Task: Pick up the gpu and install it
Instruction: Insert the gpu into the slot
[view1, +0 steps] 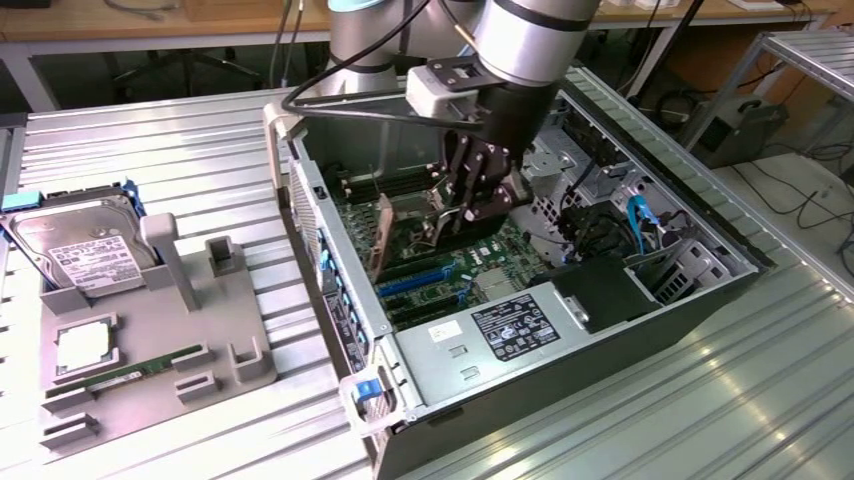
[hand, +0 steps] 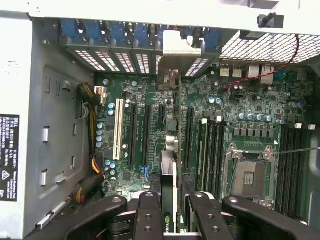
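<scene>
Clenching the gpu (hand: 170, 167) on edge in the gripper (hand: 172, 205), card hanging right beneath the jaws over the motherboard (hand: 240, 115), long axis running away toward the rear slot covers (hand: 115, 60).

gpu (view1: 384, 238) brownish-green | motherboard (hand: 250, 125) green | pincer (view1: 470, 212) black | hard drive (view1: 80, 250) silver

Brownish-green gpu (view1: 383, 245) (hand: 169, 200) stands on edge inside the case (view1: 694, 300).

Hard drive (view1: 83, 255), CPU (view1: 83, 347), RAM stick (view1: 127, 374) on grey holder (view1: 227, 325) at exterior view's left; power supply (view1: 514, 330) inside open case (view1: 627, 350)
</scene>
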